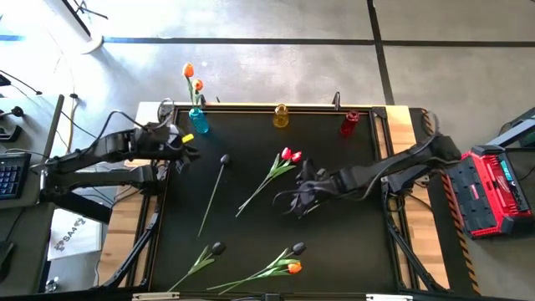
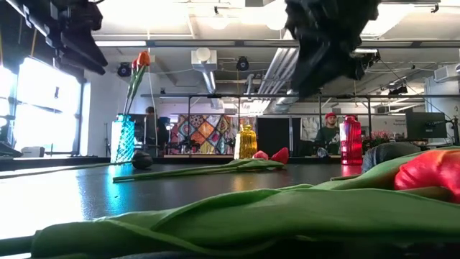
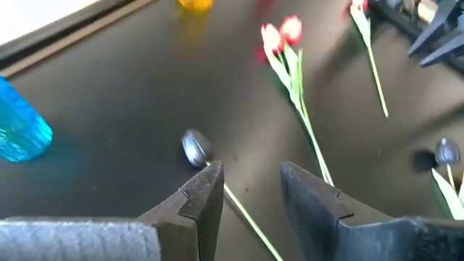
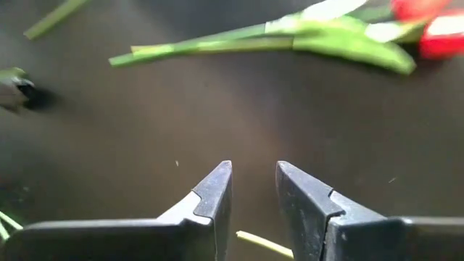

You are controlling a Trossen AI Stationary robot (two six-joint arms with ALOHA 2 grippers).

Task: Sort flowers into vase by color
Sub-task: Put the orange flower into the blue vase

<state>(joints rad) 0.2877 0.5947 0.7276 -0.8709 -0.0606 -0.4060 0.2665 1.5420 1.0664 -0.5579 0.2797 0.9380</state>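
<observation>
Left hand (image 3: 250, 192): fingers apart, empty, black-headed flower (image 3: 194, 147) just ahead. Right hand (image 4: 254, 190): fingers apart, empty, above worktop (image 1: 251, 150); red flowers (image 1: 288, 156) lie just beyond it

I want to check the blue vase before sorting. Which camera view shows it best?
The high view: the blue vase stands at the table's back edge with two orange flowers in it. The low view shows it from the side, far off. The left wrist view catches only part; the right wrist view, nothing.
</observation>
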